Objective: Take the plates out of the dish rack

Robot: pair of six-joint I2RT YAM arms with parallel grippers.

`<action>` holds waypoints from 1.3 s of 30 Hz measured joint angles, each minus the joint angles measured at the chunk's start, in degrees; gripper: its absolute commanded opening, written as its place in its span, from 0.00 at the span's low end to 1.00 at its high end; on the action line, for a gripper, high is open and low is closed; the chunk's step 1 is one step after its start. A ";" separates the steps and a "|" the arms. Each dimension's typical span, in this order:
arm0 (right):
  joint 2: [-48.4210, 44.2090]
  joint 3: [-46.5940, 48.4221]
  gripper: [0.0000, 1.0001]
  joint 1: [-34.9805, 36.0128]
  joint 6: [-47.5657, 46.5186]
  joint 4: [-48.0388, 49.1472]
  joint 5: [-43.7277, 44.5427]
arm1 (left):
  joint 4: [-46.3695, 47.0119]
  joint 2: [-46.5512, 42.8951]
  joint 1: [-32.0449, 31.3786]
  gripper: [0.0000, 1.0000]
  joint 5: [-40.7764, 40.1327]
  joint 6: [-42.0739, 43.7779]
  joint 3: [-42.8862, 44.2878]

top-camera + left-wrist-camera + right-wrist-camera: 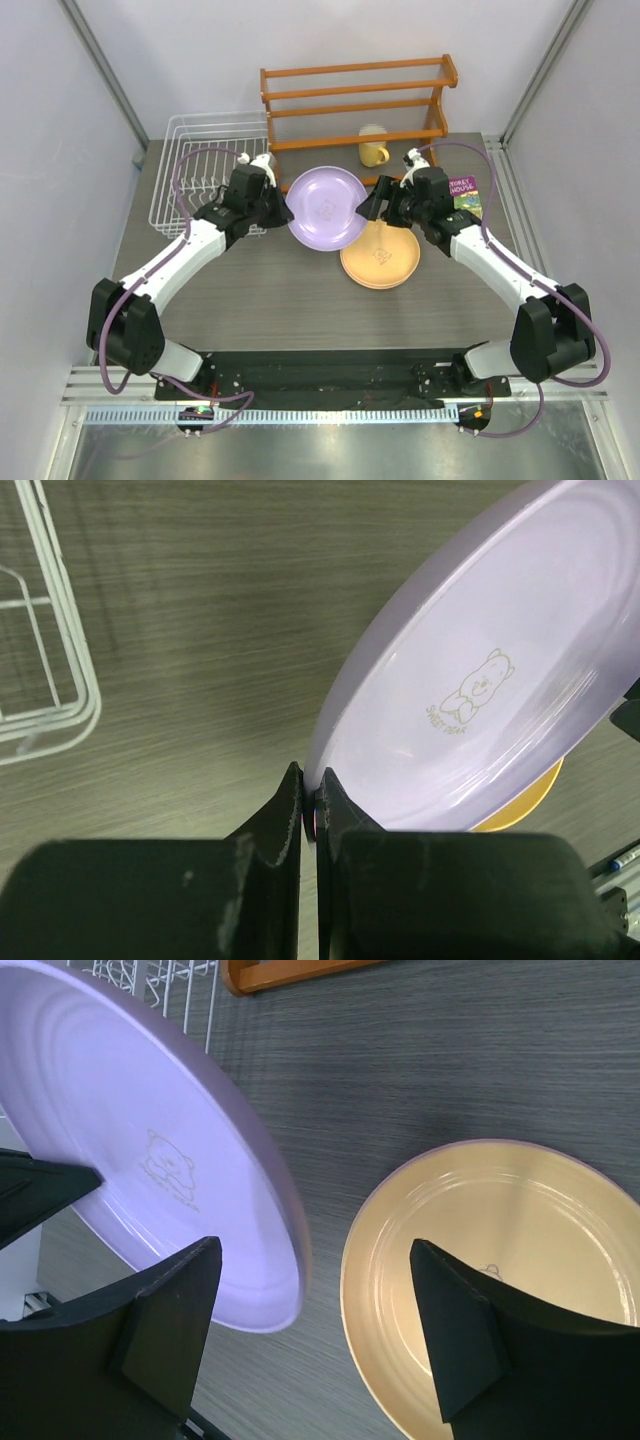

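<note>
A lavender plate hangs tilted above the middle of the table. My left gripper is shut on its left rim, and in the left wrist view the fingers pinch the plate at its edge. My right gripper is open at the plate's right side. In the right wrist view the plate's rim lies between the spread fingers of this gripper without a grip. A yellow-orange plate lies flat on the table below it. The white wire dish rack stands at the back left.
An orange wooden slatted shelf stands at the back centre with a yellow mug inside it. A small printed book lies at the right behind the right arm. Metal frame posts rise at both back corners.
</note>
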 measured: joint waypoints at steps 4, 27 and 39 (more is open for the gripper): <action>0.55 0.00 0.49 0.55 0.26 0.96 0.00 | 0.00 0.02 -0.83 0.00 0.59 -0.66 -0.96; -3.45 0.26 0.02 -5.51 -3.13 -9.86 7.02 | 2.49 -6.27 -2.19 0.80 -3.72 -0.50 -4.26; -5.18 -0.26 0.02 -11.26 -6.08 -20.85 8.90 | 6.12 -24.65 -2.16 0.83 -27.28 9.03 -13.70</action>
